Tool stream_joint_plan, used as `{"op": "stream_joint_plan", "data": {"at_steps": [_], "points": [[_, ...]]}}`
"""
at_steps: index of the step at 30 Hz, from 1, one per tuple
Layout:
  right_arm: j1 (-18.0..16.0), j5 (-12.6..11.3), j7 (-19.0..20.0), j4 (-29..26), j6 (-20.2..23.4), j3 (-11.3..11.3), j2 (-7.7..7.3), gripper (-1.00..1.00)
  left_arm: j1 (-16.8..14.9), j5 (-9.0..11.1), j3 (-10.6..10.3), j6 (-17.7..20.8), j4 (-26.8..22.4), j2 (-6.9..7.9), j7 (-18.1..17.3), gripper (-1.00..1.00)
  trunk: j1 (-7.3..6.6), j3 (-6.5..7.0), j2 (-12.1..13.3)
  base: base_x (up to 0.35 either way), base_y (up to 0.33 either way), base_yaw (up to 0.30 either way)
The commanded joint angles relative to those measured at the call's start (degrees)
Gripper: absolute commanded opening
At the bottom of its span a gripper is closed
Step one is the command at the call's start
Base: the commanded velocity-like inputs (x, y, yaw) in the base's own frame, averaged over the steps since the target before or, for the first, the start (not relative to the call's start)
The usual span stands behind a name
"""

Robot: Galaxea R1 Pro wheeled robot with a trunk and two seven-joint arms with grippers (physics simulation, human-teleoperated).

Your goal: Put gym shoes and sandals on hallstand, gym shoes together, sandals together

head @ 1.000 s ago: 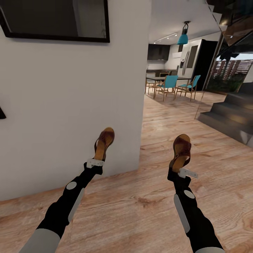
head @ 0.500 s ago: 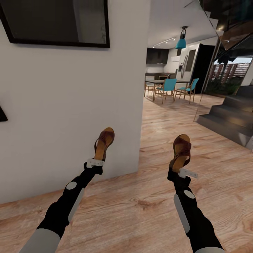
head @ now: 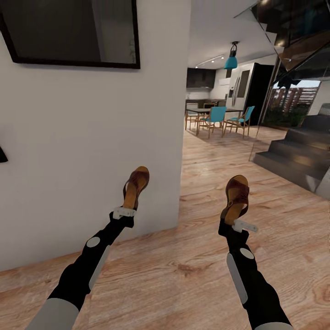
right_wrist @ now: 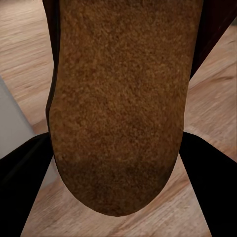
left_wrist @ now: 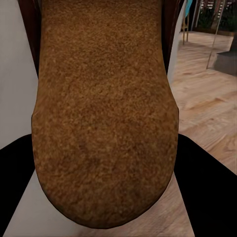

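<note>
I hold one dark brown sandal in each hand, both lifted off the corridor floor (head: pixel 192 270). My left gripper (head: pixel 124 212) is shut on the heel of the left sandal (head: pixel 135 185), whose toe points up in front of the white wall. My right gripper (head: pixel 236 223) is shut on the heel of the right sandal (head: pixel 236 197), which also stands toe-up. Each wrist view looks along a tan insole: the left sandal (left_wrist: pixel 103 108) and the right sandal (right_wrist: pixel 123 98). The gym shoes and the hallstand are out of view.
A white wall (head: pixel 82 151) with a dark framed panel (head: pixel 73 30) stands close ahead on the left. Past its corner the wood floor runs to a dining table with teal chairs (head: pixel 215 117). Dark stairs (head: pixel 293 158) rise on the right.
The whole view has shifted: the wall corner, dining area and stairs slid left, so the camera turned right. Both arms and sandals keep the same place in the picture.
</note>
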Motion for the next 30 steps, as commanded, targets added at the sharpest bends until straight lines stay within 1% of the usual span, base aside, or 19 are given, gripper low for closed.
{"op": "stream_joint_plan", "data": {"at_steps": [1,30], "points": [[-0.02,-0.40,-0.15,-0.09,0.23,-0.03,0.03,-1.00,-0.02,0.31,-0.07,0.21,-0.05,0.04,-0.11,-1.00,-0.01,0.04,-0.02,0.000,0.000,-0.061],[-0.02,-0.40,-0.16,-0.09,0.23,-0.03,0.03,-1.00,-0.02,0.37,-0.10,0.21,-0.05,0.04,-0.11,-1.00,-0.01,2.57,-0.02,0.000,0.000,-0.055]]}}
